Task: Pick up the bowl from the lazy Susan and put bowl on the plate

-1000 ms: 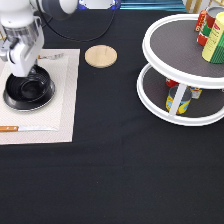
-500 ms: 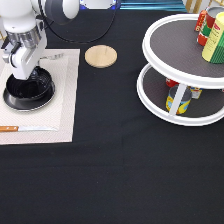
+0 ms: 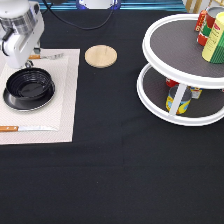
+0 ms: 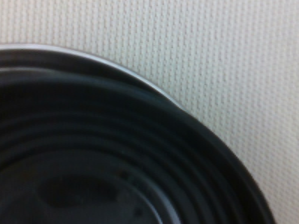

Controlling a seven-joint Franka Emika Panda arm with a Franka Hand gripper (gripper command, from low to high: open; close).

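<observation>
One bowl (image 3: 29,87) on plate (image 4: 93,59) | plate mostly hidden | claw (image 3: 16,64) fingertips unclear

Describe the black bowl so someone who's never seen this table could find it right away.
Find the pale placemat at the exterior view's left. The bowl sits on it, just below the gripper, on a black plate barely showing at its edge. It's glossy black with ridged rings, unlike the light wooden coaster nearby.
</observation>
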